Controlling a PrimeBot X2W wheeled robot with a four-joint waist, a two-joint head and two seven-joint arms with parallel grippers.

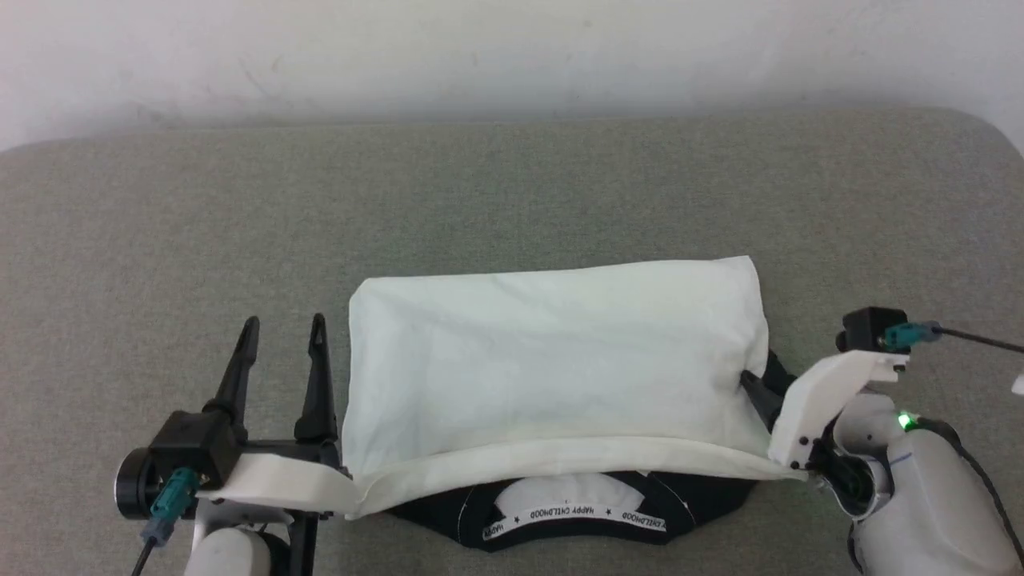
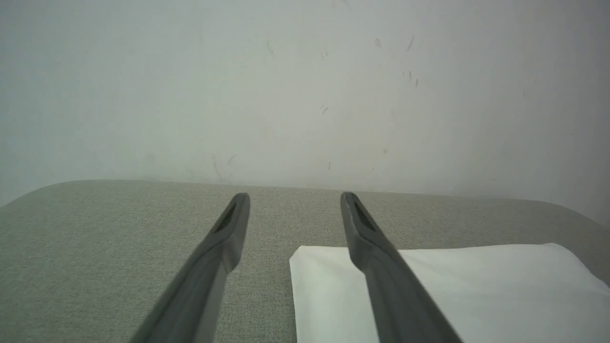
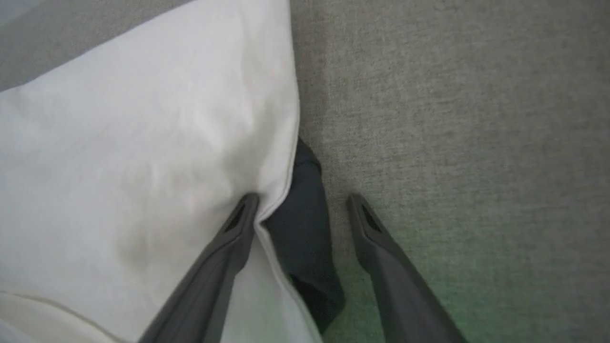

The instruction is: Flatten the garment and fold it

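Garment [image 1: 552, 360] folded, white panel up, black collar [image 1: 576, 520] showing

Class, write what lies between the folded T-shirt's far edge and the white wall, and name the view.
The stretch is bare: just grey cushion from the T-shirt to the wall, seen in the head view.
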